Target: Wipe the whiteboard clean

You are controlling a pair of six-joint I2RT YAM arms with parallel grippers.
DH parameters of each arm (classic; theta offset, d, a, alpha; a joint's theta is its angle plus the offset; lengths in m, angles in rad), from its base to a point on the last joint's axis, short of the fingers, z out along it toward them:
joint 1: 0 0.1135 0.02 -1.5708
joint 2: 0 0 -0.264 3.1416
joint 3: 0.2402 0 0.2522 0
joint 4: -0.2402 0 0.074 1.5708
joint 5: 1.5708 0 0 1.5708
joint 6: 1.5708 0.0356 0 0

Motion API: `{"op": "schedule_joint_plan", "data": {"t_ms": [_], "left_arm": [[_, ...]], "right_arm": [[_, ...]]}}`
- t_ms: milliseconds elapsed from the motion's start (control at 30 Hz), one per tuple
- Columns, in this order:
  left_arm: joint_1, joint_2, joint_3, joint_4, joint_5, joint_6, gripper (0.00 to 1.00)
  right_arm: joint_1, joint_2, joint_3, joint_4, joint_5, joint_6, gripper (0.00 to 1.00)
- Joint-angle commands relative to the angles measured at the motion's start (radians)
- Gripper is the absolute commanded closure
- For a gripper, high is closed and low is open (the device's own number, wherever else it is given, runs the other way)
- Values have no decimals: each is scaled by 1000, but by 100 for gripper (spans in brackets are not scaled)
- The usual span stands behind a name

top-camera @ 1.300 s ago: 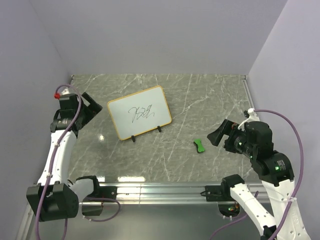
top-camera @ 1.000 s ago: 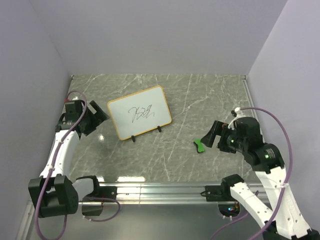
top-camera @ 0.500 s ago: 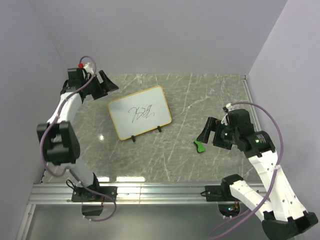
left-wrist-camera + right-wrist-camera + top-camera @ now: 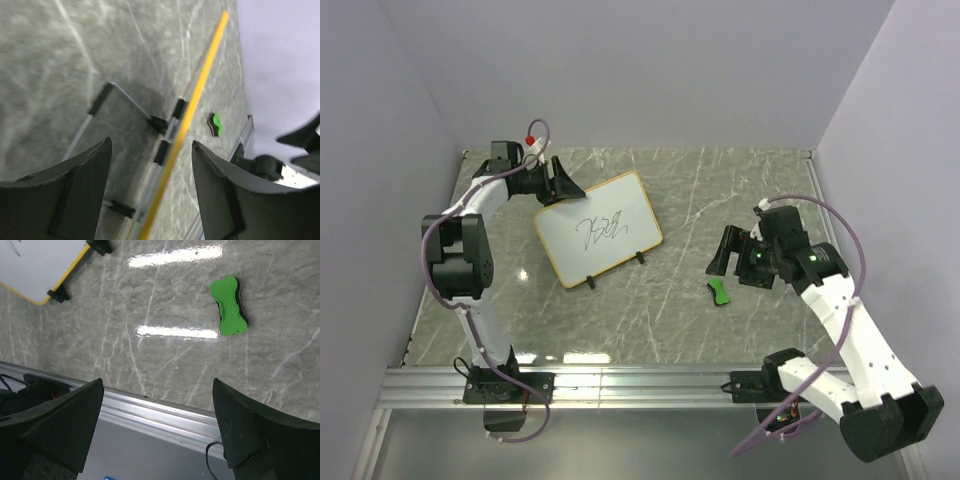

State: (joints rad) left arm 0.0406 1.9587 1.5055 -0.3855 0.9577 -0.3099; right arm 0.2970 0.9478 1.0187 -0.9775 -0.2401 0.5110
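The bench (image 4: 740,190) carries everything. The whiteboard (image 4: 600,228) stands propped on its two black feet, face tilted up, with a black scribble across the middle, so none of it is wiped yet.

My left hand (image 4: 563,184) is at the board's far corner. Its fingers are spread, and in the wrist view the tan frame runs edge-on through the gap, touching neither finger that I can see. I judge I am there to clamp that edge and steady the board, since a propped board would slide under a wipe.

My right hand (image 4: 724,256) hangs wide open and empty, well apart from the board. The green eraser (image 4: 719,291) lies flat on the bench just beneath and ahead of it, off toward one finger, not centred. I must take it first.
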Motion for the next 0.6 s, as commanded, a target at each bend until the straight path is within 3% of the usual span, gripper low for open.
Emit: {"op": "schedule_joint_plan", "data": {"t_ms": [0, 100, 400, 433, 567], "left_arm": [[-22, -86, -39, 31, 52, 25, 31], [-22, -89, -39, 31, 50, 18, 31], [-27, -115, -77, 8, 7, 31, 68], [-30, -115, -80, -4, 3, 34, 73], [-33, -135, -105, -9, -17, 37, 77]], "right_arm": [[8, 52, -31, 105, -28, -9, 4], [13, 78, -49, 131, -41, -9, 5], [28, 111, -129, 200, -2, -16, 7], [33, 136, -137, 209, 5, -14, 9], [39, 219, -147, 240, 64, -8, 19]]}}
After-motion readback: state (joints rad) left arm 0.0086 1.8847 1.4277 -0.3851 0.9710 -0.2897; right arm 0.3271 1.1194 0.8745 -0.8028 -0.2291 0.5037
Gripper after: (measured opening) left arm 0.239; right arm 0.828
